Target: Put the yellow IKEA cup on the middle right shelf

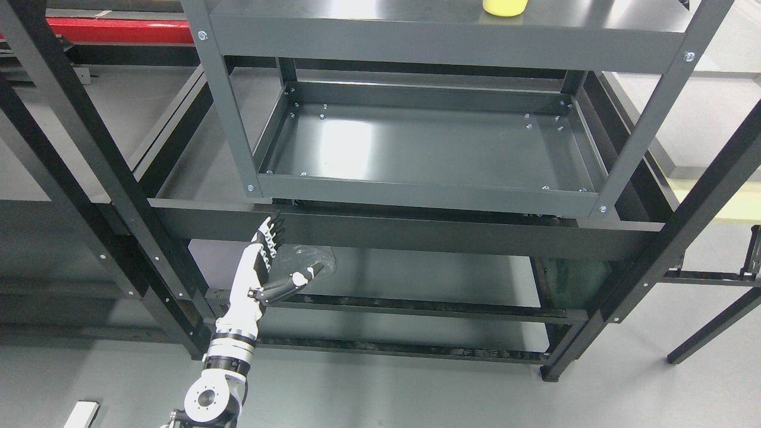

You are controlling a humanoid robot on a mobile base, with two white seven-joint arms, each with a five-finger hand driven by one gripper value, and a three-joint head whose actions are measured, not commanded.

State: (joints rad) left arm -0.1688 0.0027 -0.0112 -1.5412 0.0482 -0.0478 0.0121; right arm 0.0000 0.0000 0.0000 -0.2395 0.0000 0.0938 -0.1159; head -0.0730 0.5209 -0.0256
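cup (505, 6): yellow, smooth, cut off by top edge, standing on right part of grey metal shelf (416, 27) | left hand (270, 261): fingers extended, thumb splayed, holding nothing, well below cup | tray (428, 148): glossy grey steel, rectangular, bolted | floor (416, 392): matte grey

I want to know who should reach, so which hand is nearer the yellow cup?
Left, the only hand in view. The left hand is open, low and far left of the cup, which sits on the upper shelf. The right hand is out of view.
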